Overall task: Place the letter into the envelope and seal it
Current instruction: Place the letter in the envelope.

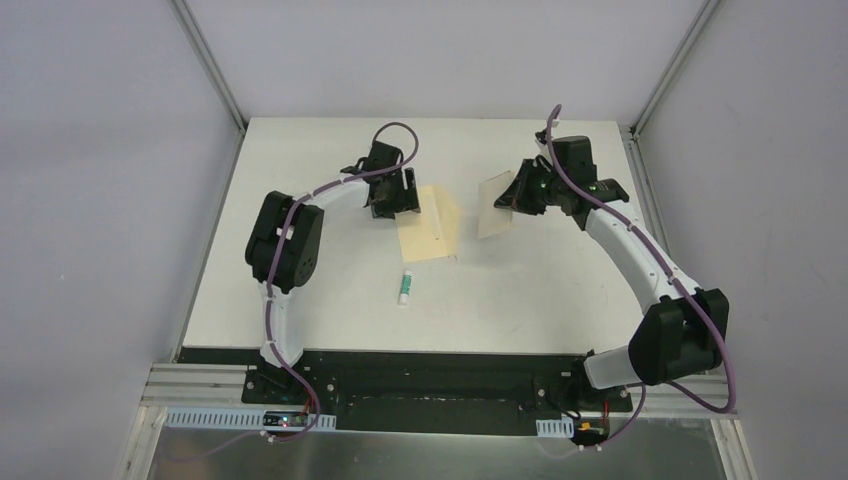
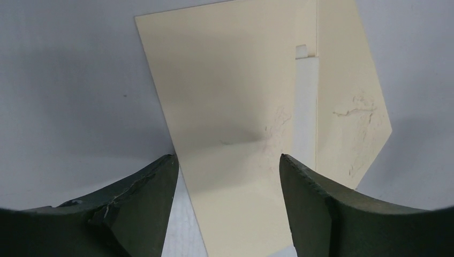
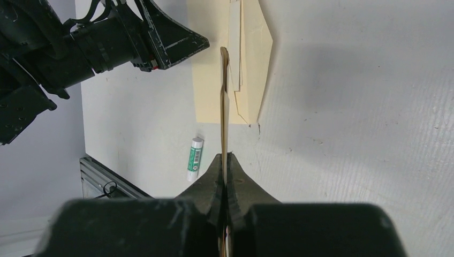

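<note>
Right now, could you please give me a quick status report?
Left gripper open over yellow-tan manila envelope, flap open. Right gripper shut on pale cream paper letter, aloft. White-green tube near envelope.

White-green tube (image 1: pixel 404 287), as I view it from above: lying flat on the white table (image 1: pixel 320 315), toward the near half. Grey walls (image 1: pixel 100 200) and metal posts (image 1: pixel 208 62) enclose the table.
</note>
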`<state>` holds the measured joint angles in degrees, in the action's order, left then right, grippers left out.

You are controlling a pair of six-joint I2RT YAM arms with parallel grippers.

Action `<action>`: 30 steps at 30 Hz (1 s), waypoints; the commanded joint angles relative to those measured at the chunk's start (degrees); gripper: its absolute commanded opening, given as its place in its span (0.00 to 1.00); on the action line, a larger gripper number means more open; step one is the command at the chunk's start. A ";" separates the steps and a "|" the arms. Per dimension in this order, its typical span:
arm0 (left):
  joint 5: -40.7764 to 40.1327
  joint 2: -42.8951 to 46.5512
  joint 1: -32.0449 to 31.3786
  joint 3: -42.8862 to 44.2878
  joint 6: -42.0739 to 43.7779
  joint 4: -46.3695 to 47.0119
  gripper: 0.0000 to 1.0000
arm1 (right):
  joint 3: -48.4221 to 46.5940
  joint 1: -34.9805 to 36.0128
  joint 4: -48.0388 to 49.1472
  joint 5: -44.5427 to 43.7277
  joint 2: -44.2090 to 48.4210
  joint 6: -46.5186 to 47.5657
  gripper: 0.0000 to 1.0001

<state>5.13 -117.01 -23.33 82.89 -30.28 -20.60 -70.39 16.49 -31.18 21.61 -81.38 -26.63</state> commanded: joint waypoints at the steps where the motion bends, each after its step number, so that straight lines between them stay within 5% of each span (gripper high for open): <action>1: 2.65 -0.83 -1.80 1.79 -1.80 1.60 0.70 | 0.12 0.30 0.86 -1.94 -0.63 1.63 0.00; 30: 10.27 0.61 -7.79 3.77 -5.55 4.24 0.68 | 1.78 -0.27 -2.44 -5.55 1.05 2.61 0.00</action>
<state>13.76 -118.13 -30.79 84.73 -35.22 -18.17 -68.40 16.49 -34.26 16.69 -82.63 -24.95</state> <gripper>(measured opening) 0.684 0.006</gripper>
